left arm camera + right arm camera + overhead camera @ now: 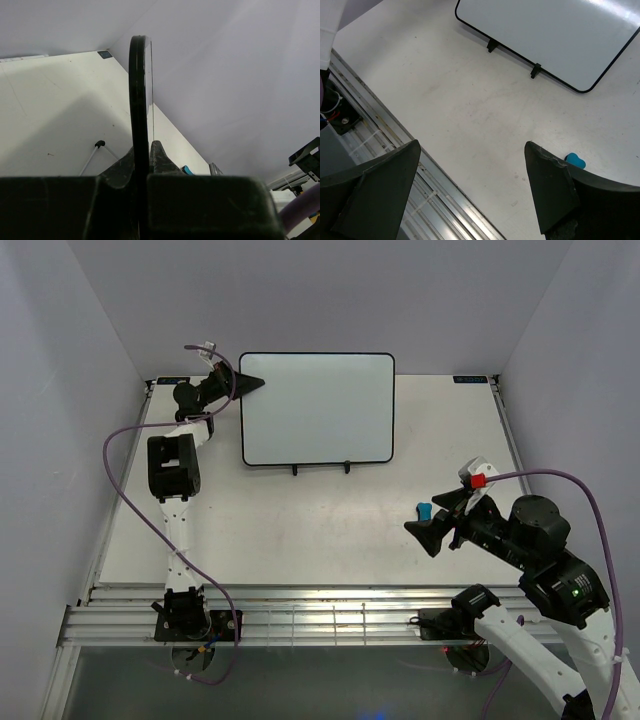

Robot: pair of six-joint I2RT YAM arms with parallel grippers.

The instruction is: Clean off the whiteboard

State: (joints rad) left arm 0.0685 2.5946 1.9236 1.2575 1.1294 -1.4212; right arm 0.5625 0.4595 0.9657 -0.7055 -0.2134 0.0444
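We see the glossy white, round-cornered, black-framed whiteboard standing at the back of the white desk, long axis left to right, facing the near side. The left pincer clamps its left edge; the right pincer is released.

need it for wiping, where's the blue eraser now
Top view: the eraser lies on the table right of centre, beside the right gripper, nearer than the whiteboard and to its right.

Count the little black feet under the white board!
2. One black wire foot pokes out below the glossy white, black-framed whiteboard, left of middle; the other, right of middle. More may hide behind.
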